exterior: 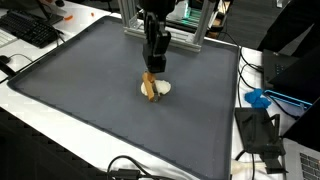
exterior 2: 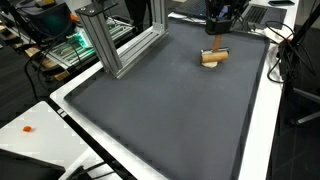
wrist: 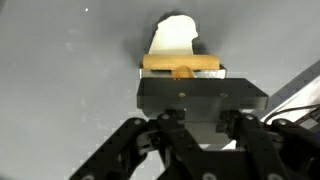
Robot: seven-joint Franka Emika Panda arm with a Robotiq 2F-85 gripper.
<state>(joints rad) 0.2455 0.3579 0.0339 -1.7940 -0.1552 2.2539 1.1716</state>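
Observation:
A small tan wooden piece (exterior: 149,86) lies against a white lump (exterior: 162,88) near the middle of a dark grey mat (exterior: 90,100). Both exterior views show them, the other as the tan piece (exterior 2: 211,58) with a white end (exterior 2: 221,55). My gripper (exterior: 151,70) points straight down right over them, and its tips reach the tan piece (wrist: 180,64). In the wrist view the white lump (wrist: 172,36) lies just beyond the tan piece. My gripper's fingertips are closed on the tan piece.
An aluminium frame (exterior 2: 120,45) stands at the mat's edge behind the arm. Keyboards and cables (exterior: 30,28) lie beside the mat. A blue object (exterior: 258,98) and black gear (exterior: 262,135) sit on the white table off the mat's side.

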